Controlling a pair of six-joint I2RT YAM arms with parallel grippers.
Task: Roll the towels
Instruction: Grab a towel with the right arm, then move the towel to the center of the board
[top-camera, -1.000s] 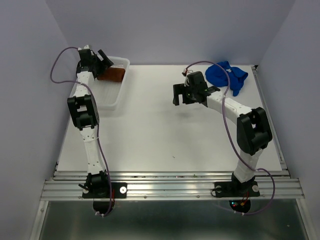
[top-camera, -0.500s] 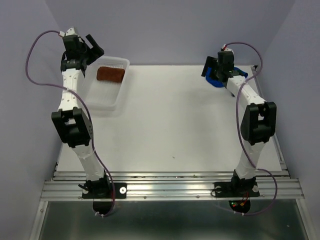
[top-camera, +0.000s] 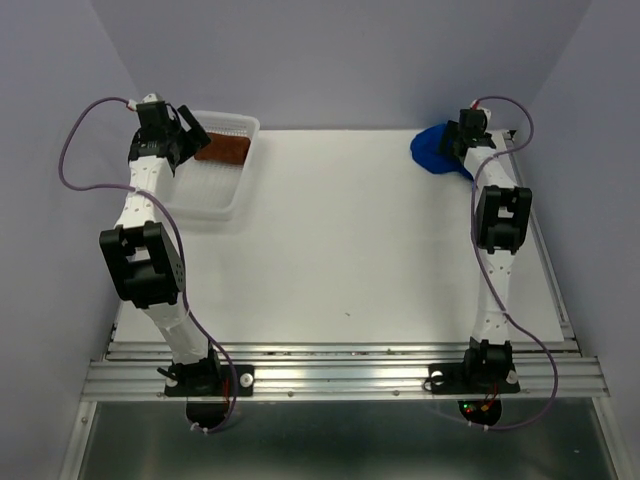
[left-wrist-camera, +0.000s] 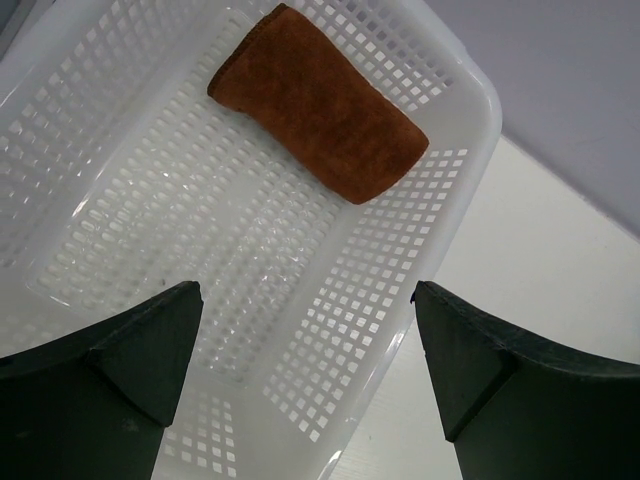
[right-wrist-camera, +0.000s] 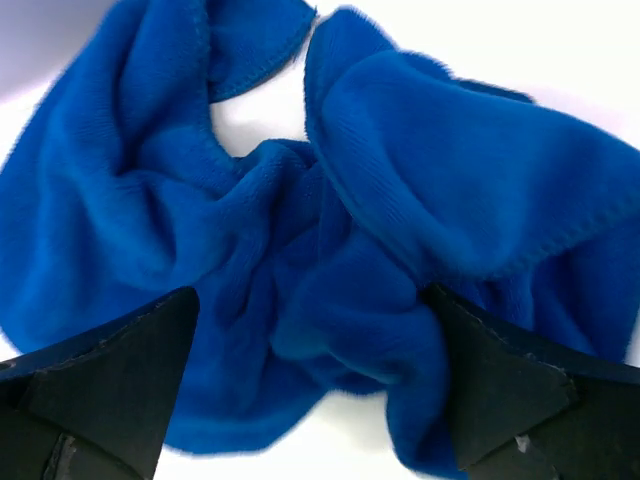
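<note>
Two towels sit at opposite far corners of a white surface (top-camera: 340, 240), shown from above and from each wrist.

On the left, a rust-brown towel (left-wrist-camera: 320, 115) lies as a compact, tidy bundle at the far end of a white mesh basket (left-wrist-camera: 440, 215). It looks rolled, though from this angle it could equally be a flat fold. The left fingers (left-wrist-camera: 130, 370) hover above the basket, spread wide apart and holding nothing, well clear of the brown towel.

On the right, a royal blue towel (right-wrist-camera: 330, 250) sits in a crumpled heap of loose folds on the bare surface, near the far right corner. The right fingers (right-wrist-camera: 110, 380) are down at it, also spread wide but with its cloth between them.

Judged from this, roughly half the task seems done. The brown towel appears finished and stowed, while the blue one is not yet flattened or rolled. It would likely need spreading out before any rolling begins.
</note>
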